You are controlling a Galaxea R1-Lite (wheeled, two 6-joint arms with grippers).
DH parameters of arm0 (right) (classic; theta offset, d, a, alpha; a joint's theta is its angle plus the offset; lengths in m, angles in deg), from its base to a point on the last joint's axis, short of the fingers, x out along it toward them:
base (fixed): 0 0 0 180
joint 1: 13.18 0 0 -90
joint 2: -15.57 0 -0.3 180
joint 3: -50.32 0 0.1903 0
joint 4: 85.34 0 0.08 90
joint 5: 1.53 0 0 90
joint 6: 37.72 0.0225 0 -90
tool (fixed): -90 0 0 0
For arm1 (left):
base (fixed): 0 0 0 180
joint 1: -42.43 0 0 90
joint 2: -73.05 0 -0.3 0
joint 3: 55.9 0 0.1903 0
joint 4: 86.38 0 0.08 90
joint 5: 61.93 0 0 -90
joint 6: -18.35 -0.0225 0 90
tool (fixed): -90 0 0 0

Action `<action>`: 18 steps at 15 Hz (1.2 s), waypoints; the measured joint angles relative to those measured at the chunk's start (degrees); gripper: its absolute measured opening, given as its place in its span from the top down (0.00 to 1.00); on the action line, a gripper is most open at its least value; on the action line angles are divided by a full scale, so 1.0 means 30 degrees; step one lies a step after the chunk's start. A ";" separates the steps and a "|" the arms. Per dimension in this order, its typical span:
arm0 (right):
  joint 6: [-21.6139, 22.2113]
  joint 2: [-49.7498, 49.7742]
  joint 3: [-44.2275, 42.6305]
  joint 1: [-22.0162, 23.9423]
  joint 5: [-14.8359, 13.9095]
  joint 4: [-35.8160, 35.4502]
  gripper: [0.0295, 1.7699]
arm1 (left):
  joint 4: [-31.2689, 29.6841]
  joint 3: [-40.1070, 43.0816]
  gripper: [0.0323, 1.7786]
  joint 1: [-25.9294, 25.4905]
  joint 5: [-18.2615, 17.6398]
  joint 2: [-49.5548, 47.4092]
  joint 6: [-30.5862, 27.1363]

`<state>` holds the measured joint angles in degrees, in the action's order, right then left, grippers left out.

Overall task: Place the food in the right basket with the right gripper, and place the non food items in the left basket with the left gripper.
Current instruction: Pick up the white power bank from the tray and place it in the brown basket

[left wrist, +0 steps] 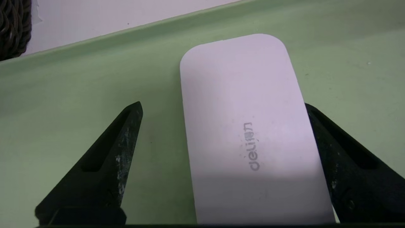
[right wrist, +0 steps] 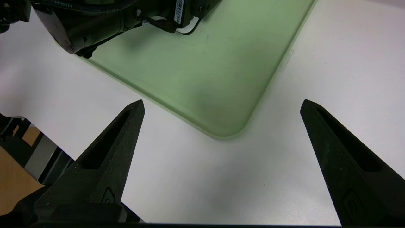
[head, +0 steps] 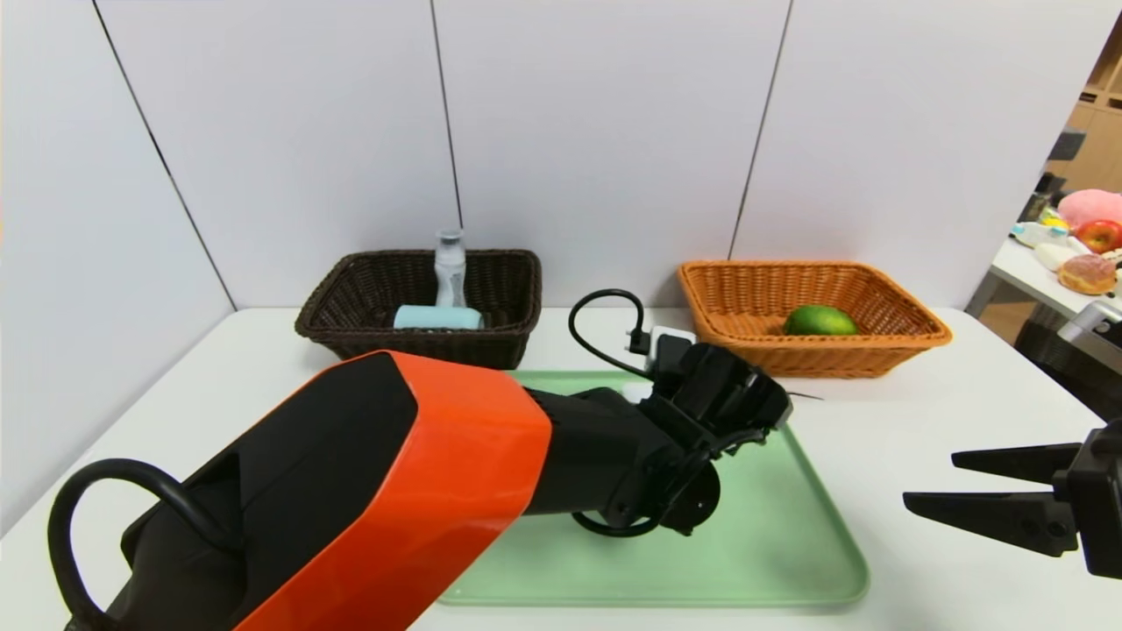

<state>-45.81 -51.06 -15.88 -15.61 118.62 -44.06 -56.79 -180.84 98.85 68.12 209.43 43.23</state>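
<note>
Head view: we see the left arm reaching across a green tray [head: 771,543] on the white table [head: 920,421], its left gripper [head: 780,399] at the tray's far edge, fingers mostly hidden behind the wrist here. The dark left basket [head: 351,329] sits far left and holds a clear bottle [head: 450,267] standing upright and a blue cup [head: 436,317] lying on its side. The tan right basket [head: 912,337] sits far right with the lime [head: 819,321] inside. The right gripper [head: 929,480] hangs over the table right of the tray, fingers spread wide, nothing between them. A side table [head: 1021,272] at far right carries an apple [head: 1099,235] and a doughnut [head: 1087,273].

Left wrist view: we see the white case [left wrist: 246,126] lying flat on the tray [left wrist: 79,82], lengthwise between the two black fingers [left wrist: 107,158]. The gripper [left wrist: 223,106] is spread wide; one finger looks like it touches the case's edge, the other stands clear, though contact is hard to confirm. The case is not lifted. A corner of the left basket [left wrist: 14,28] shows beyond the tray rim.

Right wrist view: we see wide fingers [right wrist: 110,148] of the right gripper [right wrist: 222,103] above bare table [right wrist: 190,177], a rounded tray corner [right wrist: 221,126] between them, and the left arm [right wrist: 95,22] over the tray farther off.
</note>
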 joint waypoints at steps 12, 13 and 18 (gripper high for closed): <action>0.0016 0.0000 -0.0073 0.0000 0.0000 0.0000 0.04 | 0.0963 -0.0614 0.41 -0.0008 -0.0284 -0.0138 0.0358; 0.0028 0.0000 -0.0073 0.0000 0.0000 0.0000 0.04 | 0.1211 -0.0614 0.41 0.0000 -0.0284 -0.0321 0.0349; 0.0053 0.0012 -0.0049 0.0000 0.0000 0.0008 0.04 | 0.2487 -0.0626 0.43 -0.0146 -0.0691 -0.1812 0.0256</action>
<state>-45.65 -51.02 -16.02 -15.61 118.62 -44.04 -49.32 -182.72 98.41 66.04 204.00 44.00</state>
